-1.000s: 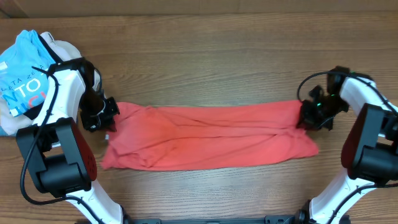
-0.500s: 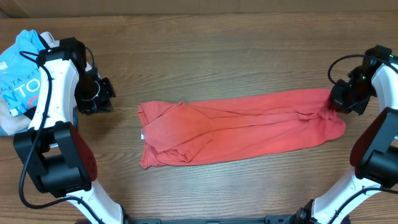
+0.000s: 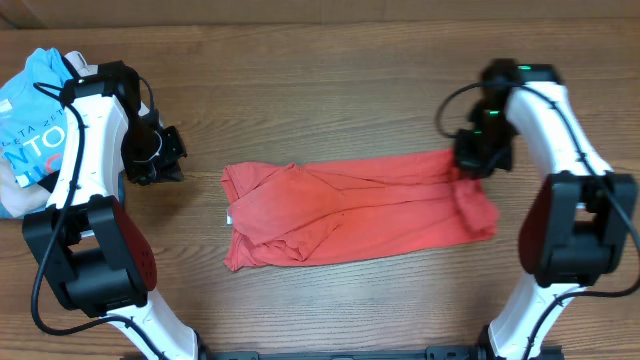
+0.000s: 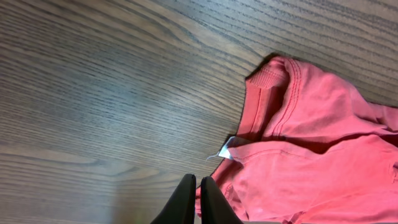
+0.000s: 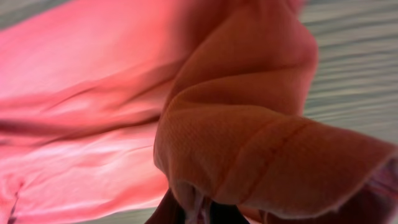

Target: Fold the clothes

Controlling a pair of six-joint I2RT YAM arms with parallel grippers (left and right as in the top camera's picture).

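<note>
The T-shirt [image 3: 350, 215] is lying lengthwise across the surface [image 3: 330, 100]. The right pincer [image 3: 471, 165] is clamping its right end. The left pincer [image 4: 196, 186] is hovering off its left end, closed and empty.

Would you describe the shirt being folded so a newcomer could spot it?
On the wooden table, look at the centre. The coral-red T-shirt lies as a long crumpled band, its right end held by the right gripper. Unlike the light-blue printed shirt bunched far left, it is solid red.
</note>
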